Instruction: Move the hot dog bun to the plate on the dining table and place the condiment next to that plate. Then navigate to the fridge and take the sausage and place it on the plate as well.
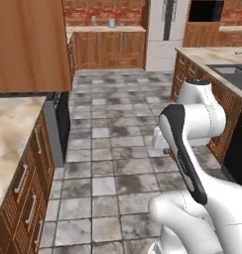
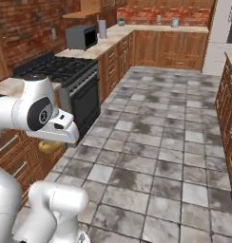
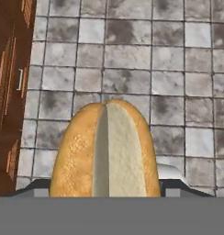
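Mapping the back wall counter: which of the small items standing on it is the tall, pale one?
The pale cylinder beside the microwave stands tallest; the small canisters farther right are squat.

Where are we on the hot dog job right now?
Done: the hot dog bun is picked up; in the hand view it sits in the pincer, carried over the grey tiled floor.
In hand: the base is out on the kitchen floor, the island's sink corner ahead to the right.
Left: set the bun on the plate, put the condiment beside it, then fetch the sausage from the fridge.
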Tool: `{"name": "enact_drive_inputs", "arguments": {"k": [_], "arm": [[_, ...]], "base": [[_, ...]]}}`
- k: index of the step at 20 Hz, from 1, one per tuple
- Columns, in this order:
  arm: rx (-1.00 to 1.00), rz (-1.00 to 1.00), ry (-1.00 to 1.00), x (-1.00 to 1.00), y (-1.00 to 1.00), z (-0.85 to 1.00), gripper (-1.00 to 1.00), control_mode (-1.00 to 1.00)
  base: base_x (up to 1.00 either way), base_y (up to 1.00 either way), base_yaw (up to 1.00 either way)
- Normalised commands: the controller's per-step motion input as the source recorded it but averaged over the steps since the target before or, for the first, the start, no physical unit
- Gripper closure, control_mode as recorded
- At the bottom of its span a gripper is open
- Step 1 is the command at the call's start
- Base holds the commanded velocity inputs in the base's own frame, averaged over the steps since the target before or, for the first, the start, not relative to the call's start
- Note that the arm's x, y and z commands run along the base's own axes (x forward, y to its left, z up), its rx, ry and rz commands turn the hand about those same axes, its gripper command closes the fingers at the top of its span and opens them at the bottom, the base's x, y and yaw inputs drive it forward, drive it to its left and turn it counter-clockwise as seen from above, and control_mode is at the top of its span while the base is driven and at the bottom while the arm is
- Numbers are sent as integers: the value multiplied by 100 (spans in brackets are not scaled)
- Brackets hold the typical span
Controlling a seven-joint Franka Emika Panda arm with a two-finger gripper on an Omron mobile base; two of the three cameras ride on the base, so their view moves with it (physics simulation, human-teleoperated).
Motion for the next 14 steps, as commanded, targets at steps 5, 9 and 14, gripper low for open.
{"name": "enact_drive_inputs", "arguments": {"k": [5,9,14], "arm": [[0,0,0,0,0,0,100,100],[0,0,0,0,0,0,100,100],[0,0,0,0,0,0,100,100]], "base": [[0,-79,-67],[-9,-97,-54],[-1,-100,-36]]}}
